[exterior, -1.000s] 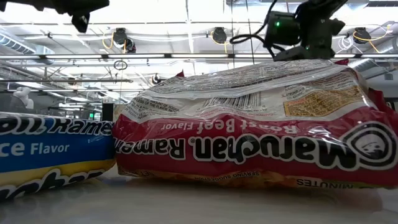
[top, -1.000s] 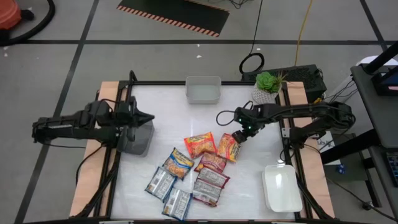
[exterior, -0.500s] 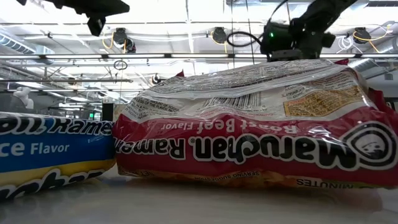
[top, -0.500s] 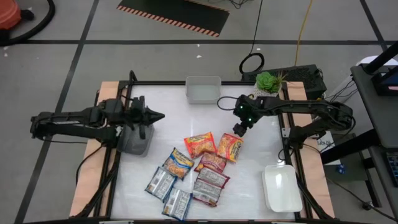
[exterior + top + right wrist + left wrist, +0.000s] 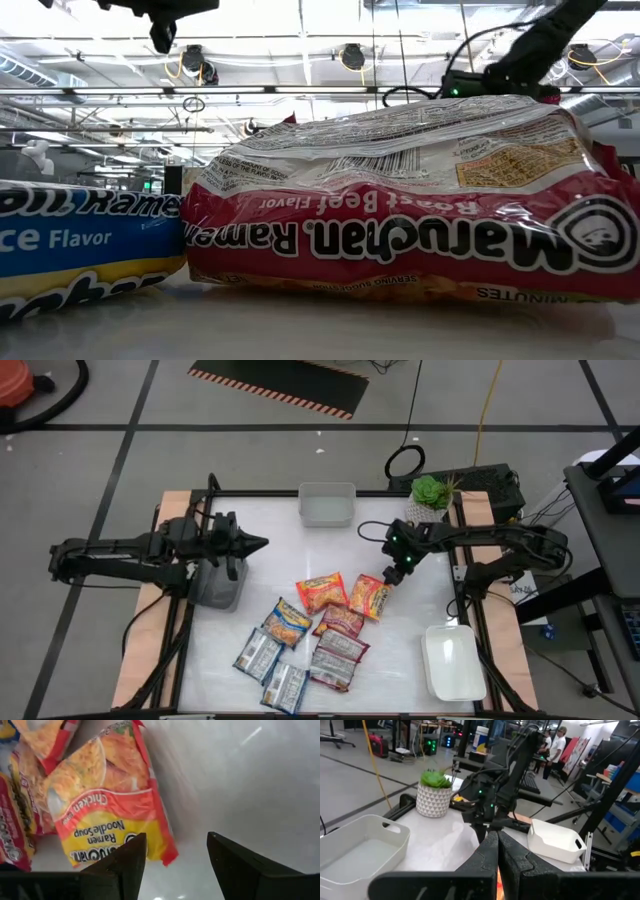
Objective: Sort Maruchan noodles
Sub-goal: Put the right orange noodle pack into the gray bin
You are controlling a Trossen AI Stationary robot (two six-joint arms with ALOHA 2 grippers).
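High view shows us the table (image 5: 260, 520) with the Maruchan noodles (image 5: 315, 630) heaped near its middle; we judge the right gripper (image 5: 395, 575) should drop straight over the orange chicken packet (image 5: 107, 817), straddling its short edge before closing. Its jaws stand spread, holding nothing; the left gripper (image 5: 255, 544) waits pressed together, empty, over the grey tray (image 5: 222, 585) at left

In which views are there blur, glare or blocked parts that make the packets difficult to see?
Low view: the Roast Beef packet fills much of the frame, hides most others, and shines with ceiling-light glare. Right wrist view: the Chicken packet is blurred, with bright streaks on the table. Left wrist view: the closed left hand blocks the packets. High view: evenly lit, packets small.
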